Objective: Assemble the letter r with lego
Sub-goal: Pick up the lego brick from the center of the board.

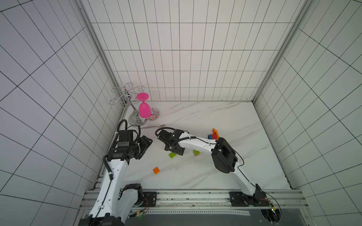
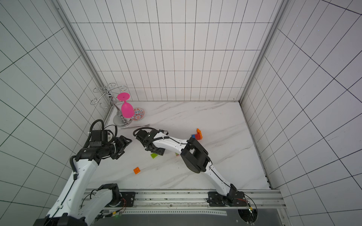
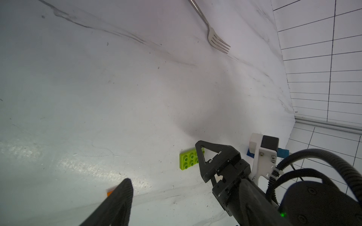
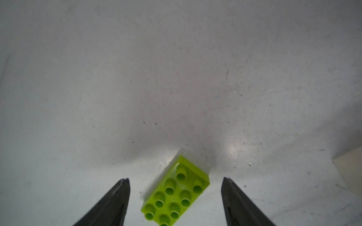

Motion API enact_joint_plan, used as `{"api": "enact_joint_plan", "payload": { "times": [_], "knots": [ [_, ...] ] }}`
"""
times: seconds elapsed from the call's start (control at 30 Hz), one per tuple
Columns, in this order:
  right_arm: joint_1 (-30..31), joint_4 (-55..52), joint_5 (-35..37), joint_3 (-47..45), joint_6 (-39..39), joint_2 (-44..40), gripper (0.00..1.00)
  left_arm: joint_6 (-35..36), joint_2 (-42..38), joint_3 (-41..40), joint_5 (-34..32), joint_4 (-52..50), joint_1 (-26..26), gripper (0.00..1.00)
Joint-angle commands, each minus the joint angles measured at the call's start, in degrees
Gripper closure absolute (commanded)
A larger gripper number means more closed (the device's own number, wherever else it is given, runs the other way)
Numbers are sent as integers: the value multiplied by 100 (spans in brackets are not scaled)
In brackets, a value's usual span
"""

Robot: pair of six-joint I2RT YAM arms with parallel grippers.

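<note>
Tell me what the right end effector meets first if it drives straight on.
Probably the lime brick: it lies between the open fingers of the right end effector, directly ahead on the table. How far above it the tips are is unclear.

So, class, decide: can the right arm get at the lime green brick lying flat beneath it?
Probably yes. The right end effector is open above the lime green brick, which lies studs up, uncovered, between its fingers in the wrist view.

Glossy plastic brick [image 4: 176,192], shiny metal fork [image 3: 216,41]
</note>
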Motion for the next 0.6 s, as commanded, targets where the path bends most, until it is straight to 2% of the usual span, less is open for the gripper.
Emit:
{"api": "enact_joint_plan", "payload": {
  "times": [0.0,0.27,0.4,0.57],
  "knots": [
    [52,-324,-21,202,347,174,26,124,-99,150,-156,-120,23,23],
    [97,-334,-343,208,399,333,30,188,-211,146,-258,-252,22,23],
    [102,-350,-463,270,395,442,35,192,-262,97,-289,-250,22,23],
    [109,-426,-524,288,351,448,46,168,-279,80,-247,-222,24,23]
  ]
}}
